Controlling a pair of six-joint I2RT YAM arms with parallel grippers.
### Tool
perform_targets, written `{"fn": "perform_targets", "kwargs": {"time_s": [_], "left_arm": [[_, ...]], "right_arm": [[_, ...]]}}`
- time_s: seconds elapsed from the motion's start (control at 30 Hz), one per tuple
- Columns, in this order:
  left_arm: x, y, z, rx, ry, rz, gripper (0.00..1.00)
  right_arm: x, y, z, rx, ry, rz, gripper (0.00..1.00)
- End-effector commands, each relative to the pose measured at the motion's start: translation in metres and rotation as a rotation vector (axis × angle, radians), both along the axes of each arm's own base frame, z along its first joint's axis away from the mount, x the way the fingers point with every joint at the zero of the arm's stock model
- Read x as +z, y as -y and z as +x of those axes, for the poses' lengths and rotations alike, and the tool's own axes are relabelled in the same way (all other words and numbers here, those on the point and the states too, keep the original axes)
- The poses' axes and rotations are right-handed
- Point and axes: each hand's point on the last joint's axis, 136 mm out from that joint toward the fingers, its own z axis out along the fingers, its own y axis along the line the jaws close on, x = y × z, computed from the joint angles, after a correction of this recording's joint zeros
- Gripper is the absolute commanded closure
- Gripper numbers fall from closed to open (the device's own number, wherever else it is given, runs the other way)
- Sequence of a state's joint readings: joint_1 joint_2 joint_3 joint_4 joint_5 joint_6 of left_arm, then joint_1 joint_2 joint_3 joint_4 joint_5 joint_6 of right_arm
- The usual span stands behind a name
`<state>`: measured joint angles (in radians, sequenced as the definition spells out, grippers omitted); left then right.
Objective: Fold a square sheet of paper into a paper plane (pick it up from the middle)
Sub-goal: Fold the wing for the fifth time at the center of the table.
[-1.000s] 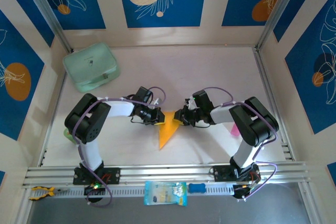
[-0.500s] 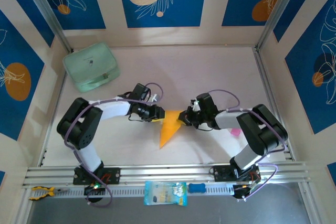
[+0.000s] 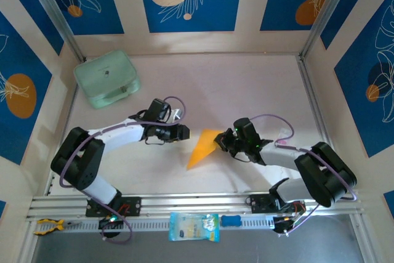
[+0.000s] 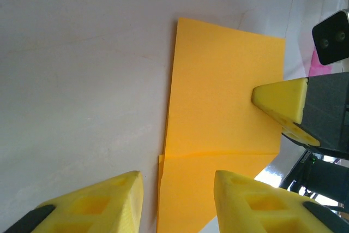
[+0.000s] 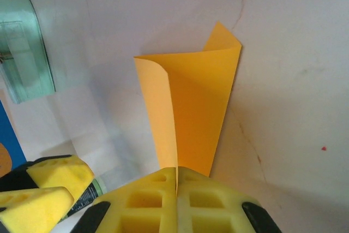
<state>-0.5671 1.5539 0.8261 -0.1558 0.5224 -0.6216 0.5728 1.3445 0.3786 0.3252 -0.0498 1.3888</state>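
Observation:
The square sheet of paper [image 3: 201, 148] is folded into an orange-yellow pointed shape, its tip toward the near edge of the table. My right gripper [image 3: 220, 143] is shut on its right edge. In the right wrist view the fingers [image 5: 176, 177] pinch the sheet [image 5: 191, 102], which curls upward beyond them. My left gripper [image 3: 184, 132] stands open just left of the paper. In the left wrist view its gripper [image 4: 178, 200] straddles the paper's left edge [image 4: 218, 107] without pinching it. The right fingertip [image 4: 281, 102] presses the paper's far side.
A mint-green case [image 3: 106, 78] sits at the back left, also in the right wrist view [image 5: 22, 47]. A pale blue packet [image 3: 193, 226], a blue piece [image 3: 231, 220] and yellow pliers [image 3: 48, 226] lie in front of the aluminium rail [image 3: 197, 202].
The left gripper has opened and released the paper. The right gripper has closed on the paper's right edge and drawn it slightly right. Both arms now stretch higher over the table.

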Motion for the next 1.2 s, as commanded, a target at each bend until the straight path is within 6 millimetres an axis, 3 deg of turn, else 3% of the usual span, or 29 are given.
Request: {"fn": "perform_targets", "kwargs": {"time_s": [0.0, 0.13, 0.23, 0.6, 0.83, 1.17], "left_arm": [[0.006, -0.001, -0.002, -0.020, 0.052, -0.007, 0.61], [-0.001, -0.002, -0.006, -0.021, 0.031, -0.004, 0.61], [-0.004, 0.000, -0.006, -0.019, 0.019, -0.012, 0.62], [0.015, 0.010, -0.015, -0.111, 0.148, -0.003, 0.63], [0.012, 0.018, -0.041, -0.239, 0.337, 0.210, 0.61], [0.000, 0.039, -0.072, -0.422, 0.520, 0.367, 0.54]], "right_arm": [[-0.001, 0.002, 0.002, -0.040, -0.011, -0.010, 0.92], [0.002, -0.006, 0.004, 0.031, 0.022, -0.006, 0.80], [0.004, -0.012, 0.004, 0.093, 0.030, 0.009, 0.79], [0.005, -0.017, 0.010, 0.133, 0.025, 0.030, 0.93], [0.009, -0.022, 0.013, 0.179, 0.018, 0.040, 0.93], [0.012, -0.023, 0.019, 0.204, 0.015, 0.058, 0.93]]}}
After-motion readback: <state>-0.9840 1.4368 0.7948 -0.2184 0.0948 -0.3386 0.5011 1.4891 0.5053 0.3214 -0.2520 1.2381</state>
